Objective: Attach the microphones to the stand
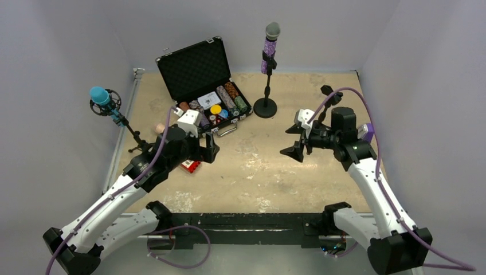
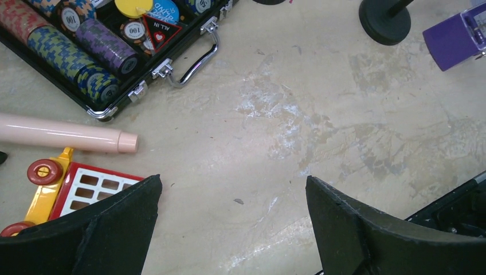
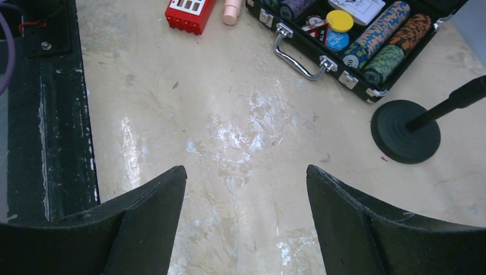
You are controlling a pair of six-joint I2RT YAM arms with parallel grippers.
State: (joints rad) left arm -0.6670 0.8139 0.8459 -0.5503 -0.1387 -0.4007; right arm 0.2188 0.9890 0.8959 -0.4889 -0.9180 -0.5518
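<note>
Since the purple microphone and the blue microphone already sit in stands, the peach-pink microphone looks like the one left to do. It lies flat on the tabletop, between the poker-chip case and the red block. Left gripper is wide and holds nothing. Right gripper is also spread and empty, over bare tabletop well apart from the mic. Key relation: the mic is off to the left gripper's left, outside its left finger, not between the fingers. Its long axis runs roughly in line with the finger-to-finger direction, and the plain flat end, probably the butt, points toward the gripper. My read: the left arm is nearer and should take it. It needs to shift left and turn the wrist so the fingers straddle the barrel rather than line up with it. In the top view the left arm hides most of the mic. What seems a spare stand sits by the right arm, so a long carry or a handover is likely.
</note>
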